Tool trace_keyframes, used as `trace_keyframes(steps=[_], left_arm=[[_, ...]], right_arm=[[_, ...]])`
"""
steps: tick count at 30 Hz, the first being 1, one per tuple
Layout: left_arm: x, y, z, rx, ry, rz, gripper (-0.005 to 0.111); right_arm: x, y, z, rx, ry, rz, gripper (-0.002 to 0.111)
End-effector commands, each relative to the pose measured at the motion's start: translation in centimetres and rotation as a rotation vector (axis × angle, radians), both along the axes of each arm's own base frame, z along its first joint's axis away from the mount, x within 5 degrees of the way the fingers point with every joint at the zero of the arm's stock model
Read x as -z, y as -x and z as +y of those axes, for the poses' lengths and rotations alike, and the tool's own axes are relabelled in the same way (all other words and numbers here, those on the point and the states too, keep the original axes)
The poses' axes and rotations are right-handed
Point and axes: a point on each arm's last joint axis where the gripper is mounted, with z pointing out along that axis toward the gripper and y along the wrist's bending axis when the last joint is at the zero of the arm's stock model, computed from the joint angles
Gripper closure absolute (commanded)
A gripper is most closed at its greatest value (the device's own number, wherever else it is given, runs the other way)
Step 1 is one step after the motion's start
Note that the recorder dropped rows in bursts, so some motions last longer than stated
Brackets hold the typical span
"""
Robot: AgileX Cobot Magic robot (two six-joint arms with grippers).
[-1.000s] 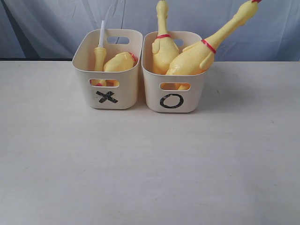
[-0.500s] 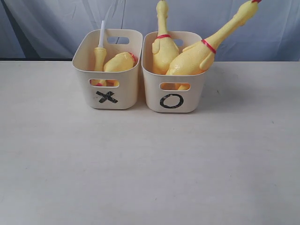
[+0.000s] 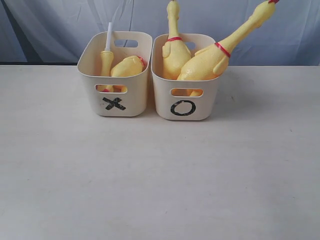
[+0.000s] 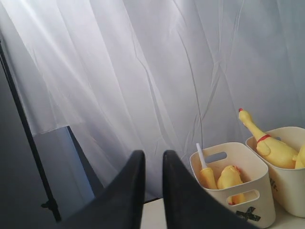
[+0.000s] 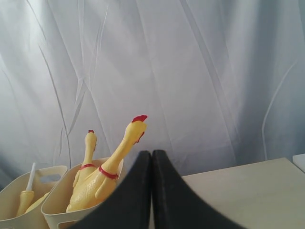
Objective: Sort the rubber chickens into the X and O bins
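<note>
Left pincer (image 4: 153,155): slightly apart, empty
Right pincer (image 5: 151,153): together
Surface (image 3: 160,180): broad before X bin (image 3: 136,97), O bin (image 3: 162,97)
Room: white curtain (image 3: 60,25) behind

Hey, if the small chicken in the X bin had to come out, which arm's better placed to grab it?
Probably left. The X bin holding the small chicken sits on that arm's side, the left pincer has its jaws slightly apart and empty, and the right pincer is shut.

The chickens (image 3: 202,64) are yellow with red collars. One cream tub (image 3: 137,97) bears a black X, the other tub (image 3: 210,100) a black O.
</note>
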Motion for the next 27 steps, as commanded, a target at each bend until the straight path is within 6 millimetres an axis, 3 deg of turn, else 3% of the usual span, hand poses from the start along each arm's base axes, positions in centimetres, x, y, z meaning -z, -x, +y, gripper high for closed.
trace_keyframes(steps=[1,9,15,21,27], left_arm=[[0.0,0.2,-0.1,-0.002,0.002,-0.005,0.092],[0.0,0.2,-0.1,-0.002,0.002,-0.005,0.092],[0.2,0.0,0.2,-0.039,-0.027,0.002,0.092],[1.7,-2.2,0.4,-0.053,-0.012,0.0,0.092],[3.2,-4.6,0.9,-0.092,0.023,-0.123,0.092]], right_arm=[[0.1,0.0,0.0,0.004,0.005,-0.006,0.108],[0.1,0.0,0.0,0.003,0.003,-0.005,0.108],[0.2,0.0,0.7,-0.078,-0.096,0.009,0.108],[0.0,-0.1,1.1,-0.129,-0.152,-0.036,0.108],[1.4,-2.1,1.5,-0.151,-0.149,-0.199,0.108]])
